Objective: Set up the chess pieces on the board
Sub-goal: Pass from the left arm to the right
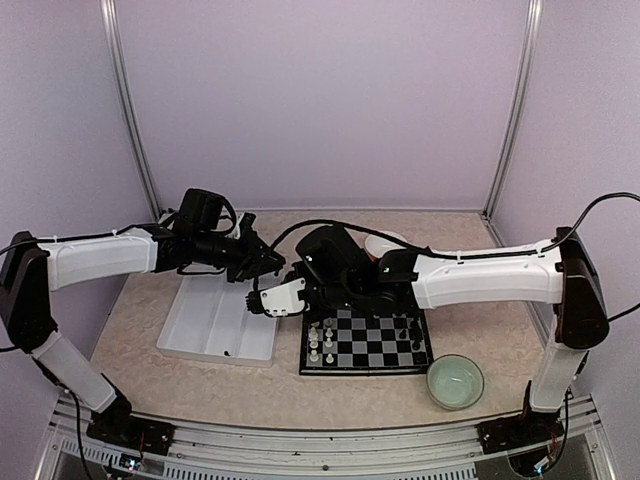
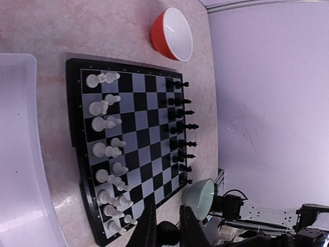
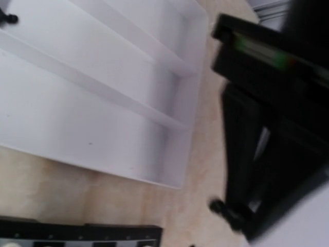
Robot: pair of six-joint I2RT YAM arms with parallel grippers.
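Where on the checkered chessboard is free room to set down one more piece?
Free: the middle squares of the flat checkered chessboard, between the small white chess pieces and small black chess pieces. Crowded: both those edge rows.

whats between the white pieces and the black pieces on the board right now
Nothing but bare checkered squares: in the left wrist view the middle of the board lies empty between the white pieces and the black pieces.

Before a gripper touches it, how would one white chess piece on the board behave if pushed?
That white chess piece looks tall over a small base, so it would probably tip rather than slide. Other white pieces stand close, so one fall may knock them. It seems smooth plastic, likely light and slippery.
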